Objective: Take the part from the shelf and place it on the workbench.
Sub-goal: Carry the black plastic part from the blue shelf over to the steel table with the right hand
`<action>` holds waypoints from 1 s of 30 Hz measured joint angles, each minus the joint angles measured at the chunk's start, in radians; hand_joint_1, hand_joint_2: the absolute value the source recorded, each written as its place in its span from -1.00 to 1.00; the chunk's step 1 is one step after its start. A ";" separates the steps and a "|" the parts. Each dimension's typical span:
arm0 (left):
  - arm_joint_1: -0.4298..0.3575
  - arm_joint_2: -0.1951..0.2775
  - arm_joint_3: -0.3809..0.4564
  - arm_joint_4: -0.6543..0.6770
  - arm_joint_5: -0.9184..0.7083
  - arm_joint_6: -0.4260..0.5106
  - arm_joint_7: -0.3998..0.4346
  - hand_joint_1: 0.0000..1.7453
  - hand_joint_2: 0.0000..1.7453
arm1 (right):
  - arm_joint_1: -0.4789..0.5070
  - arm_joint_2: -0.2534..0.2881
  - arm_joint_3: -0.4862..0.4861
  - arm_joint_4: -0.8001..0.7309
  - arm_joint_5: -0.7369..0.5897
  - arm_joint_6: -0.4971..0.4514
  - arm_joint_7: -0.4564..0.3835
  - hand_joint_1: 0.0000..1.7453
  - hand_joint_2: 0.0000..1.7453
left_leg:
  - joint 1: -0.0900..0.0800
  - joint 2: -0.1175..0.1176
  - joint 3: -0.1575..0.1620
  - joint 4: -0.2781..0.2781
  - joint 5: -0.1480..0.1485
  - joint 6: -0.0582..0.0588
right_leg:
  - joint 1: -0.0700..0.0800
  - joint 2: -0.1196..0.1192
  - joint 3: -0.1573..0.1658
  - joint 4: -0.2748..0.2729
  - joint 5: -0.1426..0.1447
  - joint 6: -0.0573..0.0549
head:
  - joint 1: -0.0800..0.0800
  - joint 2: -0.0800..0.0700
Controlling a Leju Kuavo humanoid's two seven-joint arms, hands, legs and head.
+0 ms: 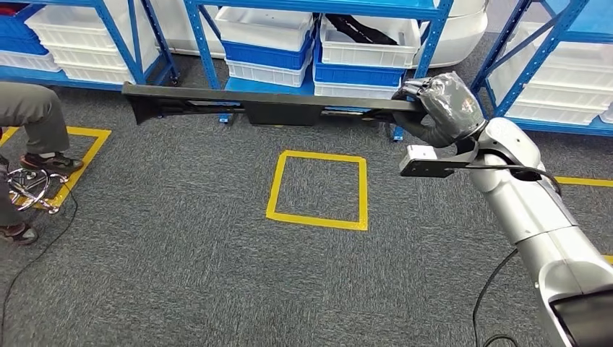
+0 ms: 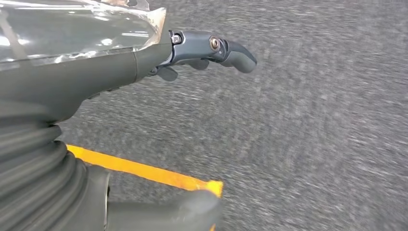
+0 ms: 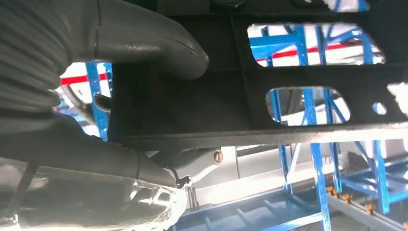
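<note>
Right arm, silver, jointed: enters the head view from the lower right, nearest the camera. Right hand (image 1: 441, 108), grey under a clear wrap: fingers clamped on one end of the part.

Part (image 1: 267, 107): long, flat black plastic panel with cut-out openings, held about level above the grey carpet (image 1: 181, 253), reaching from the right hand out to the robot's left. Right wrist view: thick grey thumb (image 3: 159, 45) pressed on the panel's face, darker fingers beneath its edge.

Left hand (image 2: 96, 67): hangs over the carpet beside a yellow tape line (image 2: 144, 171); fingers apart, holding nothing.

Blue steel shelving (image 1: 426, 43): behind the part, stocked with white and blue plastic bins (image 1: 264, 43).

Yellow tape square (image 1: 318, 189): on the floor below the part.

Seated person's leg (image 1: 32, 116) and shoe: far left.

Progress, as judged: part off the shelf and in carry; workbench not visible; transport and set-down remain.
</note>
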 joint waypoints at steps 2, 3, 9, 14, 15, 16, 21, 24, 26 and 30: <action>0.001 -0.002 0.004 0.000 0.000 0.000 -0.001 -1.00 1.00 | 0.002 -0.001 0.000 0.000 0.002 0.001 0.006 1.00 1.00 | 0.001 0.002 -0.057 0.001 0.045 -0.005 | -0.003 0.000 0.009 0.117 -0.044 0.013 | 0.001 0.000; 0.001 -0.004 0.007 0.000 0.000 0.000 -0.002 -1.00 1.00 | 0.003 -0.001 -0.001 -0.001 0.003 0.001 0.010 1.00 1.00 | 0.000 0.003 -0.100 0.005 0.080 -0.012 | -0.004 0.000 0.073 0.108 -0.071 0.021 | 0.001 0.000; 0.009 -0.006 0.012 0.000 -0.001 0.000 -0.003 -1.00 1.00 | 0.004 0.010 -0.005 -0.009 -0.002 0.002 0.011 1.00 1.00 | 0.011 -0.002 -0.202 0.179 -0.045 -0.070 | -0.003 -0.004 0.196 -0.124 -0.026 -0.041 | -0.010 0.000; 0.007 -0.008 0.013 0.000 0.000 0.000 -0.003 -1.00 1.00 | 0.002 0.014 -0.006 -0.009 -0.005 0.018 0.011 1.00 1.00 | 0.013 -0.006 -0.112 0.260 -0.010 -0.065 | 0.006 -0.003 0.109 -0.114 0.037 -0.035 | -0.010 0.000; 0.006 -0.007 0.014 0.000 0.000 0.000 -0.003 -1.00 1.00 | -0.001 0.015 -0.006 -0.010 -0.005 0.023 0.011 1.00 1.00 | 0.011 -0.008 -0.050 0.189 -0.012 -0.058 | 0.008 -0.002 0.097 -0.113 0.047 -0.032 | -0.010 0.000; 0.005 -0.007 0.016 0.000 0.000 0.000 -0.003 -1.00 1.00 | -0.005 0.017 -0.007 -0.010 -0.005 0.027 0.010 1.00 1.00 | 0.008 -0.010 0.007 0.111 -0.031 -0.050 | 0.009 -0.003 0.090 -0.112 0.056 -0.027 | -0.009 0.000; 0.004 -0.007 0.024 0.000 0.003 0.000 -0.009 -1.00 1.00 | -0.019 0.033 -0.009 -0.006 -0.008 0.047 0.008 1.00 1.00 | -0.005 -0.006 0.057 -0.018 -0.040 -0.017 | 0.004 -0.006 0.061 -0.110 0.079 0.000 | -0.009 0.000; 0.004 -0.009 0.032 0.000 0.008 0.000 -0.018 -1.00 1.00 | -0.019 0.037 -0.007 -0.002 0.046 0.030 0.018 1.00 1.00 | -0.002 -0.008 0.026 -0.026 -0.002 -0.002 | 0.002 -0.001 0.009 0.024 -0.030 -0.012 | -0.006 0.000; 0.005 -0.009 0.037 0.000 0.010 0.000 -0.019 -1.00 1.00 | -0.017 0.043 -0.002 0.000 0.076 0.017 0.027 1.00 1.00 | -0.001 -0.013 -0.003 -0.025 0.020 -0.004 | -0.003 -0.001 -0.018 0.142 -0.072 -0.005 | -0.006 0.000; 0.005 -0.013 0.043 0.000 0.010 0.000 -0.018 -1.00 1.00 | -0.015 0.056 -0.001 0.003 0.093 0.015 0.038 1.00 1.00 | 0.005 -0.030 -0.061 -0.011 0.057 -0.022 | -0.016 0.013 0.101 0.044 -0.016 0.037 | -0.005 0.000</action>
